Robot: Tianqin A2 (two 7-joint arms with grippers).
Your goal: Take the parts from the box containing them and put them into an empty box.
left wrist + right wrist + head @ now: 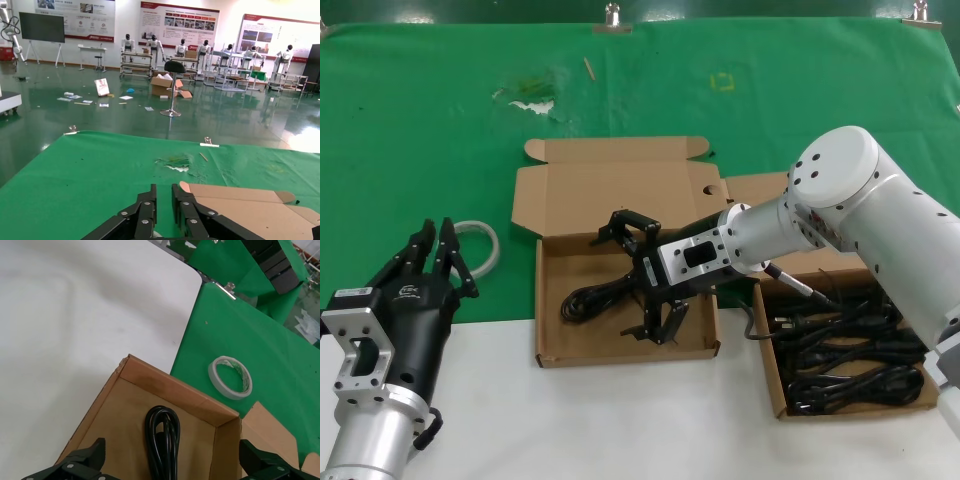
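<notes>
Head view: the left hand (438, 252) waits nearest, its black fingers close together, at the worktop's near-left. Farther on, the right hand (642, 292) hangs spread wide — holding nothing — over a coiled black power cord (595, 297) lying in the shallow brown cardboard box (552, 349); the other brown box (775, 390) (right side) holds more black cords (850, 360).

Left wrist view: narrow black fingers (145, 212) above green cloth (100, 170).

Right wrist view: the cord (162, 440) lies between the wide-apart fingertips (85, 460), near a white tape roll (230, 377).

Bright even overhead light, soft shadows, glare on glossy hall floor (240, 115), sharp focus

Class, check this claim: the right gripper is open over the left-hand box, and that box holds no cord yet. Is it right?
Not quite. The right gripper is open over the left-hand box, but that box already holds one coiled cord, as the head view and right wrist view show.
</notes>
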